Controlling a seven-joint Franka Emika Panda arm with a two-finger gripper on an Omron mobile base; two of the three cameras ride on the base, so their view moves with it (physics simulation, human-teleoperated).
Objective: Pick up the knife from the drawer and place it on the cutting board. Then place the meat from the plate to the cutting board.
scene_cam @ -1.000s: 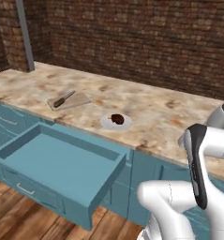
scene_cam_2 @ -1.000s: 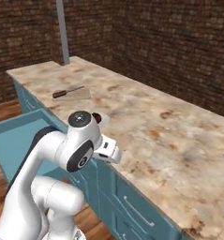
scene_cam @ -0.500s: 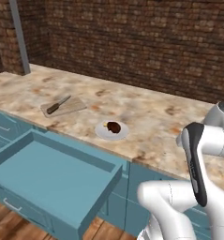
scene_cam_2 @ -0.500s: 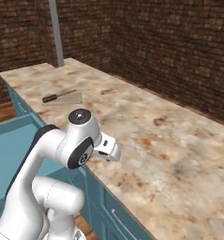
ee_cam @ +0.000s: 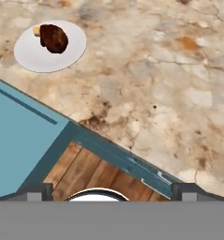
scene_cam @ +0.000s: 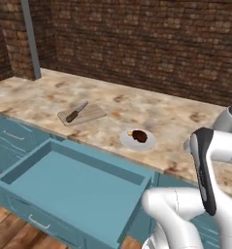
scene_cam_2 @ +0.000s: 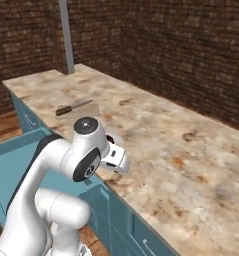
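Brown meat [ee_cam: 53,38] sits on the white plate [ee_cam: 31,58], on the surface just past the open drawer [scene_cam: 69,185]. Your jaws are wide open and hold nothing. From them, the meat lies ahead, toward the cutting board [scene_cam: 88,115], where the knife [scene_cam: 76,112] lies.

knife [scene_cam: 76,112]: 1 | cutting board [scene_cam: 91,115]: 1 | plate [scene_cam: 129,141]: 1 | meat [scene_cam: 139,135]: 1, seemingly | drawer [scene_cam: 74,187]: 1
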